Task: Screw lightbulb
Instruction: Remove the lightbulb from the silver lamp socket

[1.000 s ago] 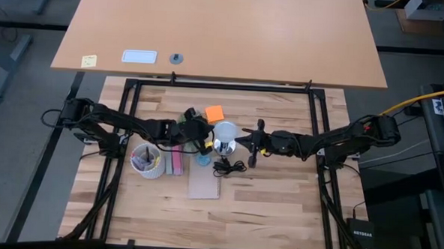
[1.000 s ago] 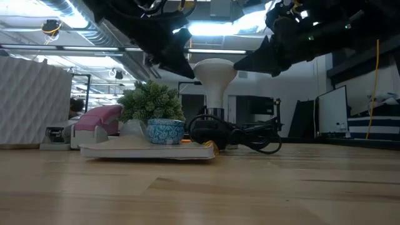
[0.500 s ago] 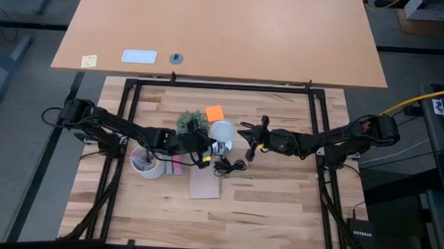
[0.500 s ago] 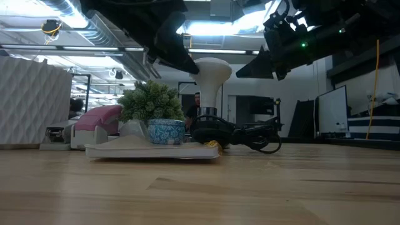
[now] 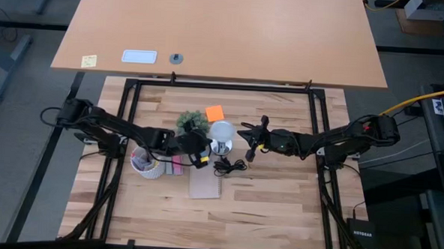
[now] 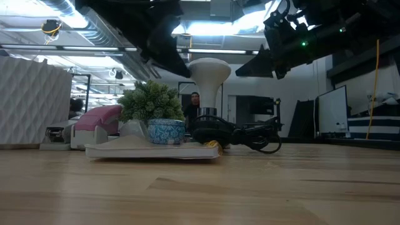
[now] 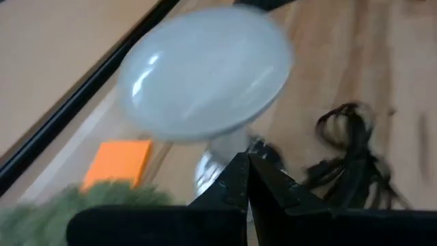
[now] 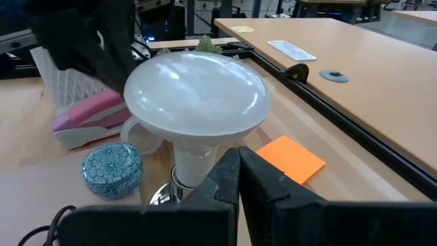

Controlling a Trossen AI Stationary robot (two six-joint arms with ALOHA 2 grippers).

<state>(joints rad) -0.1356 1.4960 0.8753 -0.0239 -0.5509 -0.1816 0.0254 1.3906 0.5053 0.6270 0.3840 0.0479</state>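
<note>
Lightbulb [image 5: 222, 130] stands upright near the middle of the wooden surface [image 5: 278, 209], globe up, neck down in a shiny round socket [image 5: 221, 147]. Low view: white globe [image 6: 209, 67] flares wide at top and narrows to a pale stem above a tangle of black cord [image 6: 240, 134].

Left hand [image 5: 196, 147] sits just beside the bulb on its left, not touching it; fingers pressed together in the left wrist view, nothing between them. That view shows the globe [image 7: 205, 72] ahead of the fingertips, with the cord [image 7: 348, 157] beyond.

Right hand [image 5: 250, 141] hovers just to the right of the bulb, a small gap between them; fingers also closed together and empty in the right wrist view, bulb [image 8: 196, 96] directly ahead.

Around the bulb:
- orange sticky note [image 5: 214, 113] lying flat behind it
- small green plant [image 5: 190, 121] and a separate blue patterned tin [image 6: 165, 130], to the bulb's left
- brown notebook [image 5: 204, 184] in front, cord [image 5: 228, 167] coiled at its upper edge
- white cup [image 5: 147, 160] of pens and a pink object [image 5: 177, 164] beside the notebook

A person [image 6: 194, 102] stands far back in the room, seen in the low view.
</note>
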